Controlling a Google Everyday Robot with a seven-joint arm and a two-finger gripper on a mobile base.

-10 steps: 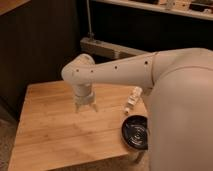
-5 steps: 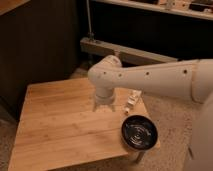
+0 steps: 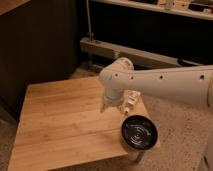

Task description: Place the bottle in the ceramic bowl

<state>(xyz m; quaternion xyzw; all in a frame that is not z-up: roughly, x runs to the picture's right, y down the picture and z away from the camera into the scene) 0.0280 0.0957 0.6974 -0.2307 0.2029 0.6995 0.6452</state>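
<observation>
The pale whitish bottle (image 3: 132, 101) lies on the wooden table (image 3: 65, 120) near its right edge, partly hidden behind my arm. The glossy black ceramic bowl (image 3: 139, 132) sits at the table's front right corner, just in front of the bottle, and is empty. My gripper (image 3: 111, 105) hangs below the white arm (image 3: 160, 82), pointing down over the table just left of the bottle and above-left of the bowl.
The table stands on a speckled floor (image 3: 175, 145). A dark wall and a grey metal beam (image 3: 125, 52) run behind it. A shelf edge shows along the top right.
My arm and gripper have moved right across the table, from its middle to right beside the bottle. The bottle and the bowl have not moved.
</observation>
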